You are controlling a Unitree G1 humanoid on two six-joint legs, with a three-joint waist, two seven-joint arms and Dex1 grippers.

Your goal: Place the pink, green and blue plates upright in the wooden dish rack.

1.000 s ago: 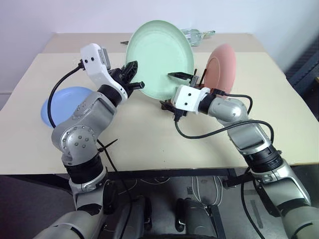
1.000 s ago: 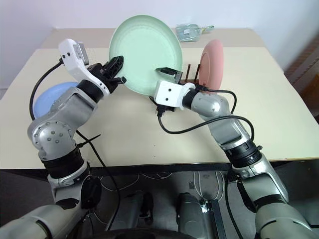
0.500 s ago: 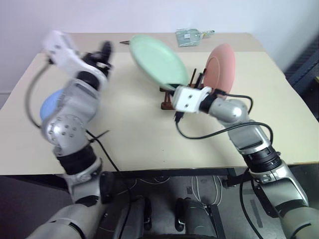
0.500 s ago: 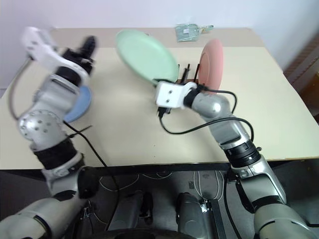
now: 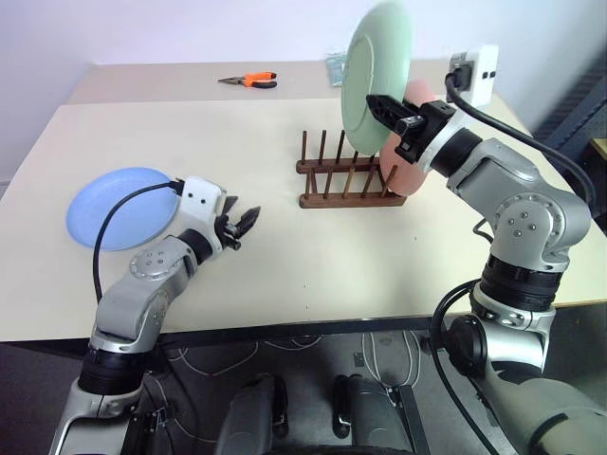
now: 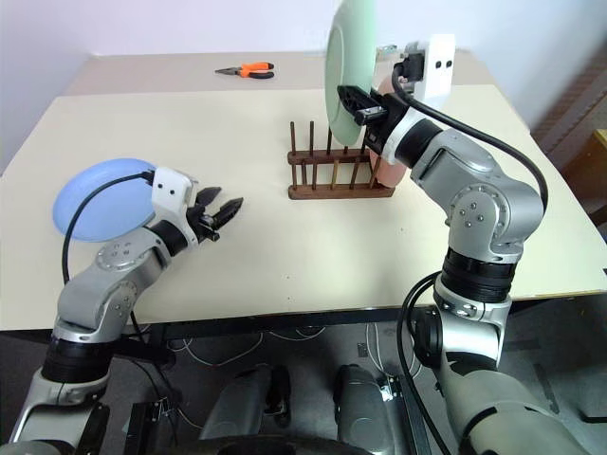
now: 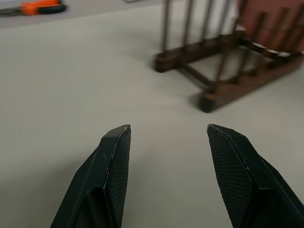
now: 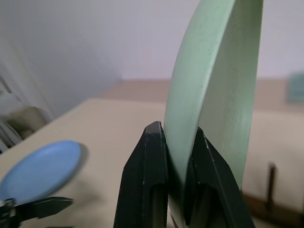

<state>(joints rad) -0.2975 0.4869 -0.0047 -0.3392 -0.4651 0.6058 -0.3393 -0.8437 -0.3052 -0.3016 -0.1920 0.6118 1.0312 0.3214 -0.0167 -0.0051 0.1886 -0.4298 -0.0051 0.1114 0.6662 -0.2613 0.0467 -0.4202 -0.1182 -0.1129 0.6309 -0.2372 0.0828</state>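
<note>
The green plate [image 5: 377, 76] hangs upright and edge-on above the right half of the wooden dish rack [image 5: 346, 177], with my right gripper [image 5: 392, 111] shut on its lower rim. In the right wrist view both fingers [image 8: 151, 156] pinch the green plate [image 8: 213, 85]. The pink plate [image 5: 406, 176] stands upright at the rack's right end, partly hidden by my right arm. The blue plate [image 5: 119, 207] lies flat at the table's left. My left gripper [image 5: 245, 223] is open and empty, low over the table between the blue plate and the rack [image 7: 223, 61].
Orange-handled pliers [image 5: 248, 81] lie at the far side of the table, behind the rack. Several pegs at the rack's left end hold nothing. The table's right edge runs close behind my right arm.
My left gripper let go of the green plate, moved down and opened. My right gripper shut on the plate, lifted it and rolled it upright above the rack.
</note>
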